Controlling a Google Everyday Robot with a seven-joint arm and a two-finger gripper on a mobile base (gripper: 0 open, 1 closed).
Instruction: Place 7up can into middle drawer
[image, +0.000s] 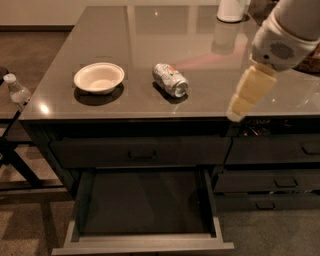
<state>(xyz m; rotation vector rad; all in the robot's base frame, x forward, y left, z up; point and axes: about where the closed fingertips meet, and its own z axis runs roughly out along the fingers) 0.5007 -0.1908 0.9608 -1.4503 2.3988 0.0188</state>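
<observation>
The 7up can (170, 79) lies on its side near the middle of the grey counter top (150, 35), its shiny round end facing the front right. The middle drawer (145, 244) is pulled out below the counter, and its dark flat bottom is bare. My gripper (245, 97), cream-coloured under a white arm, hangs at the right over the counter's front edge. It is to the right of the can and apart from it, holding nothing that I can see.
A cream round bowl (99, 77) sits left of the can. A white container (231, 9) stands at the back right. The shut top drawer (140, 154) has a dark bar handle. Narrower drawers (280, 181) are at the right. A water bottle (17, 91) stands at the far left.
</observation>
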